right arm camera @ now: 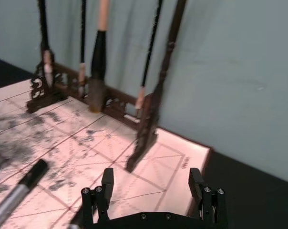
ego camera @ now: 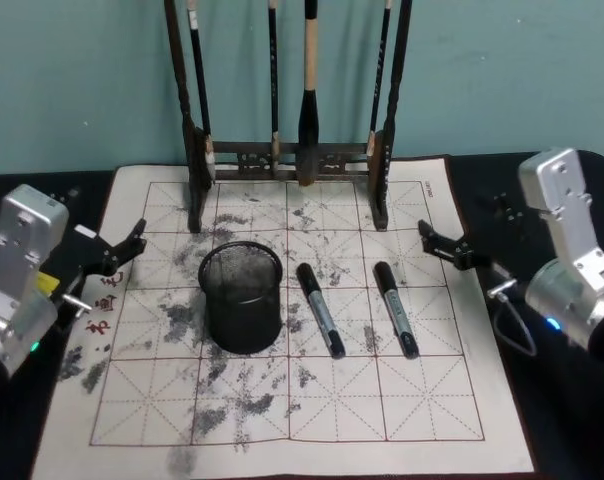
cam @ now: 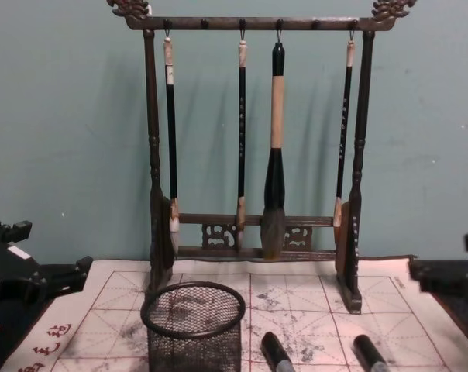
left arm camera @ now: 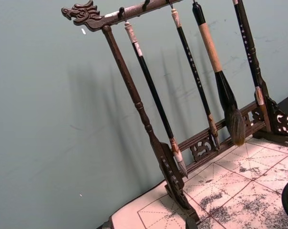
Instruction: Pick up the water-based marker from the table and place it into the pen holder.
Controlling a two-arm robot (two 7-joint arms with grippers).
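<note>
Head view: your markers (ego camera: 320, 310) lie right of the pen holder (ego camera: 242, 297); left gripper (ego camera: 124, 250) and right gripper (ego camera: 442, 245) (both spread, empty) flank it.

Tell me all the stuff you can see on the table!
pen holder: 1, black wire mesh, standing on the mat, left of centre
markers: 2, black caps with grey barrels, lying side by side on the mat, right of the pen holder
brush rack: 1, dark wood, at the back of the mat
brushes: 4, dark handles, one thick with a tan band, hanging from the brush rack
mat: 1, white with a red grid and ink stains, on the table
table: 1, black
wall: 1, teal, behind the brush rack
left gripper: 1, black, at the mat's left edge
right gripper: 1, black, open, at the mat's right edge
</note>
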